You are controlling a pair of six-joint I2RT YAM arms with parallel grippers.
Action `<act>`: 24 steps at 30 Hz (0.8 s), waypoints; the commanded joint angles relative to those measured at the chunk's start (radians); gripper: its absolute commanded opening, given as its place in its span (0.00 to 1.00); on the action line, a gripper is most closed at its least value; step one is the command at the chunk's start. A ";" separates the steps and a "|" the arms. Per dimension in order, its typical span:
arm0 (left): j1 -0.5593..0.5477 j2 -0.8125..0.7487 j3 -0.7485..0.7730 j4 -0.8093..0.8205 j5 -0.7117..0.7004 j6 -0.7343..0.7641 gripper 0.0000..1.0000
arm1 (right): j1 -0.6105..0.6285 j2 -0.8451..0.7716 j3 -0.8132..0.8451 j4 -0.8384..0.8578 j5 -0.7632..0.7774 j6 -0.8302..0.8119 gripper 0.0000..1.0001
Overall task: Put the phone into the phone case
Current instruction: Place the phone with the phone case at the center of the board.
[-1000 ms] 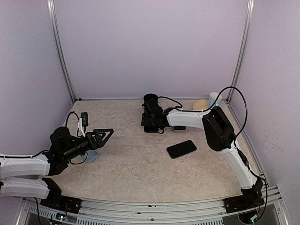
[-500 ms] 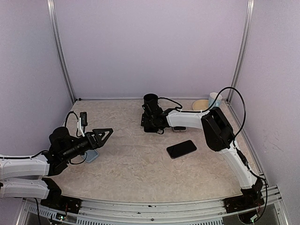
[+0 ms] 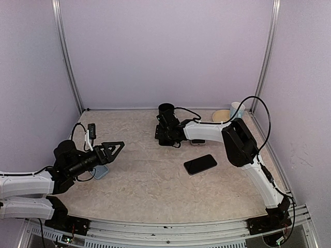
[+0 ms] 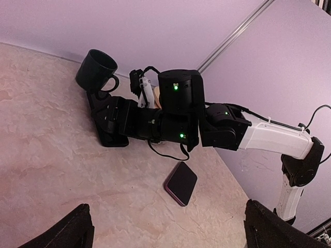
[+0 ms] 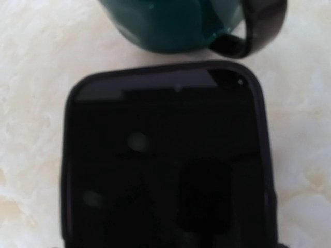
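Two robot arms work over a pale marbled surface. The right arm stretches to the far middle, and the right end effector sits low over a black phone case that fills the right wrist view. A dark green mug stands just beyond the end effector, close to the case's far edge. The fingers are lost against the black case, and though they are parted, I cannot tell whether they hold it.

Over the last second this arm has edged only slightly sideways, and the case has stayed on the surface. The phone lies flat with its screen dark, to the right of that end effector and back toward the robot. It has not moved. The left end effector hangs spread wide and holds nothing, with the phone far off in front of it.

Judged from this, the task has barely begun. Phone and case are well apart, and the right arm seems to be settling or releasing the case before either arm fetches the phone.
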 commanded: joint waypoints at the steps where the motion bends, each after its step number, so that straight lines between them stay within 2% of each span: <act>1: 0.003 -0.021 -0.014 0.003 -0.016 0.012 0.99 | -0.011 0.033 0.022 0.010 -0.014 0.013 0.84; 17: 0.003 -0.026 -0.023 0.003 -0.022 0.009 0.99 | -0.010 0.032 0.017 0.011 -0.029 0.023 0.87; 24: 0.003 -0.038 -0.029 -0.006 -0.033 0.006 0.99 | -0.010 -0.058 -0.072 0.070 -0.016 -0.025 0.92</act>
